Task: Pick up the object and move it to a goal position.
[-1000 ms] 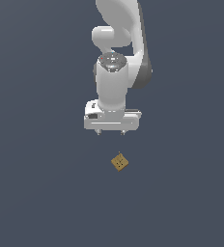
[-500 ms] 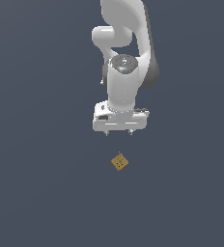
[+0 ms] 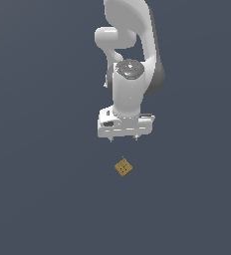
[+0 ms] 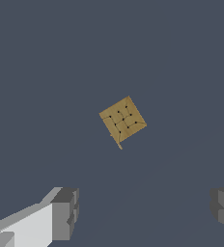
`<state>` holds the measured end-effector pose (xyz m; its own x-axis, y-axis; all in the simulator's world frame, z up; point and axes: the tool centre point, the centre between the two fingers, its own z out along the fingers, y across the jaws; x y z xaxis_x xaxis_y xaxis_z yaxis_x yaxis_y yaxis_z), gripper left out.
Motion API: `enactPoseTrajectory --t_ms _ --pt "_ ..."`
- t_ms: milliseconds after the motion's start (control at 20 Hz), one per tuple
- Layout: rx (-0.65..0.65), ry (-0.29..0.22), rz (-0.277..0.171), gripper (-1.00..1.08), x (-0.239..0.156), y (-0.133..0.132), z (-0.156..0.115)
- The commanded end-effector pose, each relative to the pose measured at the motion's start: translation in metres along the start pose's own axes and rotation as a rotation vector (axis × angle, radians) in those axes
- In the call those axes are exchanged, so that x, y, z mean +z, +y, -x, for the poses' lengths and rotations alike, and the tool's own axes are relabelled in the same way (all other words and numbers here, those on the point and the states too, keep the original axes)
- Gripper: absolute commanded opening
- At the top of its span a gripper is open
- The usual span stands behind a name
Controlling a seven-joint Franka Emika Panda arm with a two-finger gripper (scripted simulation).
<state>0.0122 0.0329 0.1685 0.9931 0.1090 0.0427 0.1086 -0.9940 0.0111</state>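
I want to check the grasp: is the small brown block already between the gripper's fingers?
No, the block lies apart from the open gripper, and nothing is between the two fingers.

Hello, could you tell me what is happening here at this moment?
A white robot arm is working over a plain dark surface. Its gripper is open and empty, with the fingers spread wide apart. A small tan block with dark dots on its top face lies on the surface, nearer the camera than the gripper in the exterior view, turned diagonally. Nothing touches it. The block is not yet picked up; the grasp appears to be the coming step.
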Motion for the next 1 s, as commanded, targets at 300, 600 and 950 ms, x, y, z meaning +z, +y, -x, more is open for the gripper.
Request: enactPoseTrajectory --t_ms 300,600,950 --pt "-0.134 -0.012 0.001 1.0 0.024 0.0 -0.014" --pt "-0.29 -0.024 -0.003 1.0 0.055 0.001 -0.029" --pt "-0.448 -0.034 -0.013 1.0 0.087 0.001 -0.042"
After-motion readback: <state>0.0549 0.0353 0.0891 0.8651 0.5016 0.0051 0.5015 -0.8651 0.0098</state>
